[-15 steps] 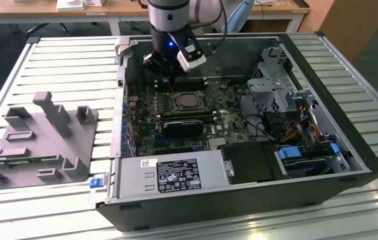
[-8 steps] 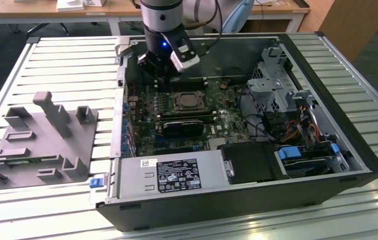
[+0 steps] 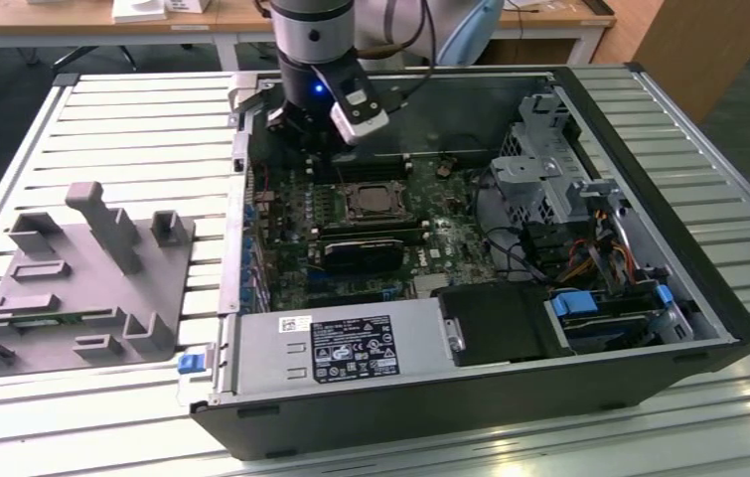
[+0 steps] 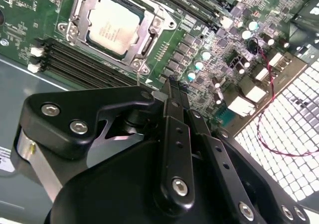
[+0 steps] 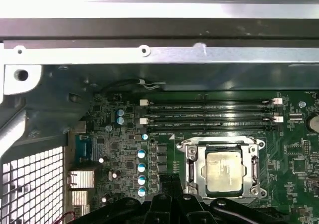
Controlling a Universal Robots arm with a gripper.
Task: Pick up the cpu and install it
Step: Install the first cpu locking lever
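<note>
The cpu sits seated in the motherboard socket inside the open computer case. The pincer hangs above the board beside it, fingers pressed together, holding nothing.

1. cpu has a silvery top, sitting in a black and metal socket frame
2. motherboard is green, with teal-topped capacitors
3. end effector is mostly black
4. fixture is plain grey
5. tabletop is white slats
</note>
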